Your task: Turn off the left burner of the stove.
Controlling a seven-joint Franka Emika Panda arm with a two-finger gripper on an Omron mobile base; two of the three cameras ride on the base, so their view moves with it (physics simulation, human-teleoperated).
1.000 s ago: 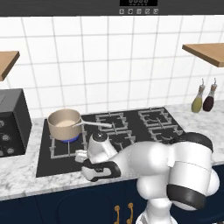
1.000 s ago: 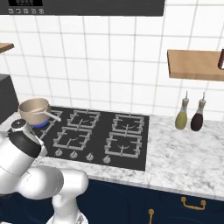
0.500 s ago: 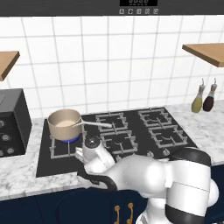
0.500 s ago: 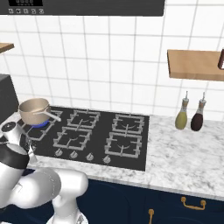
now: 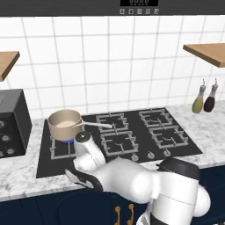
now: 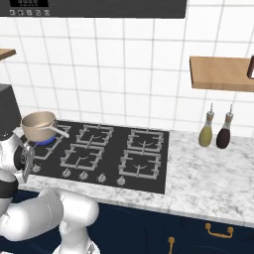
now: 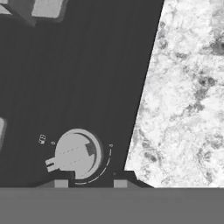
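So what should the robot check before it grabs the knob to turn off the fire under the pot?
1. Flame on the left burner lit, so there is work to do: ok.
2. Knob sits right ahead of the gripper: ok.
3. Fingers far enough apart for the knob: cannot tell.
4. Pot and handle out of the hand's way: ok.
5. Fingertips touching the knob yet: cannot tell.
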